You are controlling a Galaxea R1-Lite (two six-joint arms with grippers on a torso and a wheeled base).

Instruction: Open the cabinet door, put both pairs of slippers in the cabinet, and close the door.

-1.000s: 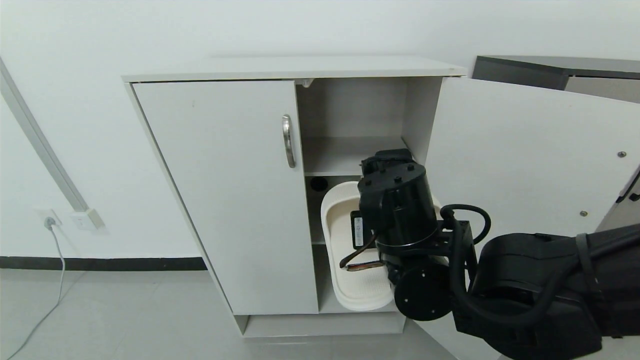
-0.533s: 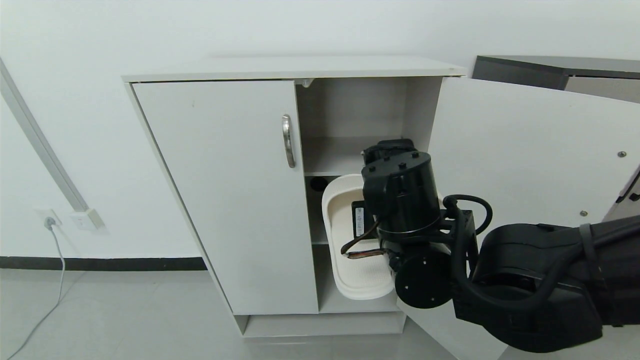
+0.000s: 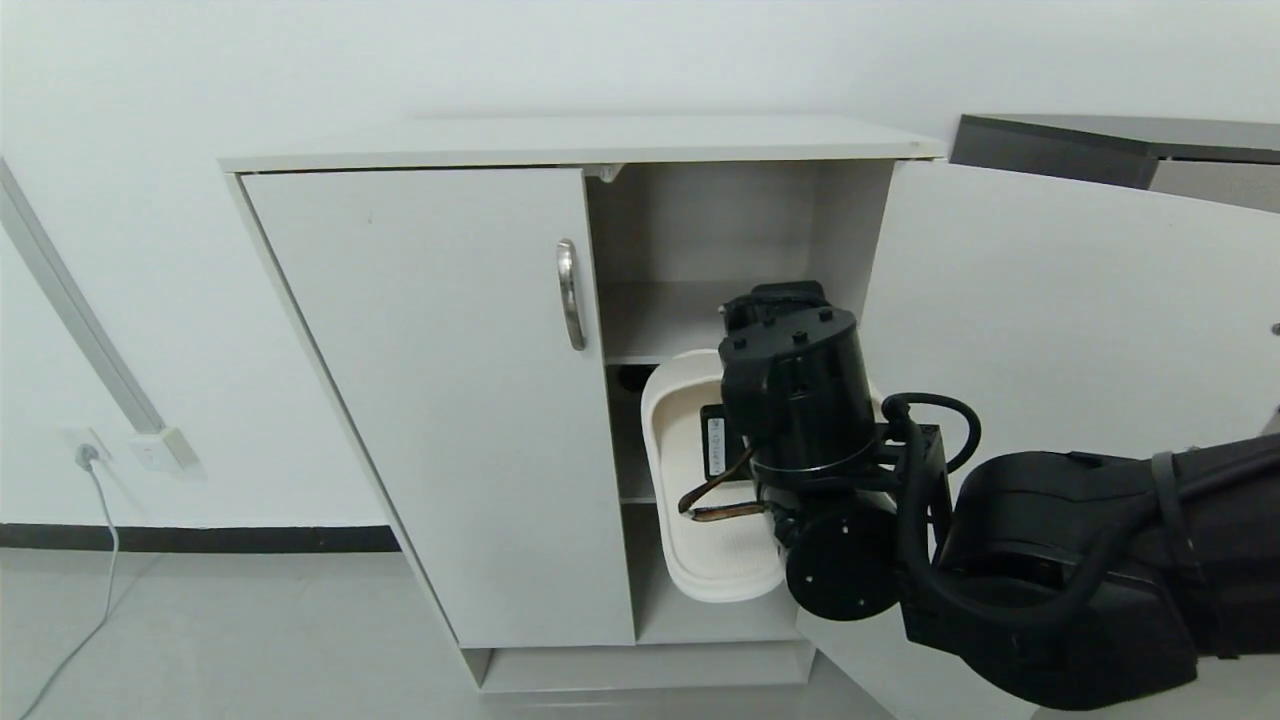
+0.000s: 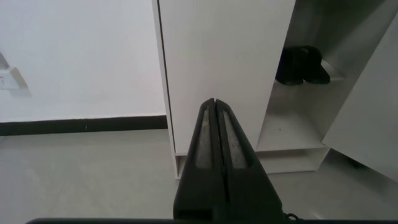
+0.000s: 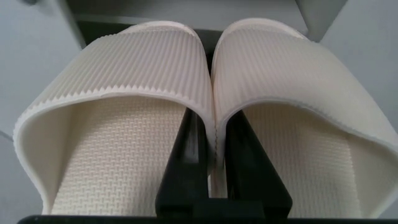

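While the left door (image 3: 440, 400) of the white cabinet (image 3: 560, 140) is shut, its metal handle (image 3: 568, 295) upright at the inner edge, the right door (image 3: 1060, 330) stands swung wide toward the robot's right. Open half shows an upper shelf (image 3: 660, 320), bare where visible.

Left wrist view: a dark pair of slippers (image 4: 303, 65) sits on a lower shelf inside the open half, side by side.

Surroundings: pale wall behind; grey floor (image 3: 200, 640); a wall socket (image 3: 85, 455) with a cable (image 3: 100, 580) trailing down to the floor, well left of the cabinet; a grey strip (image 3: 70, 310) running slantwise down the wall to a small box. A dark grey unit (image 3: 1100, 145) stands behind the open door.

In the way: the right arm's black wrist covers the right part of the open compartments and much of the load it carries. The shut left door hides that half of the interior.

Right hand (image 5: 214, 155): clenched on the pair of cream slippers (image 3: 672, 450), fingers pinching the two inner side walls together, ribbed straps to either side. Slippers are held tilted, toes up, at the mouth of the open half, just below the upper shelf. Whether they are past the cabinet's front edge, I cannot tell.

Left hand (image 4: 214, 109): fingers pressed flat together, grasping nothing, low and in front of the cabinet, above the floor.
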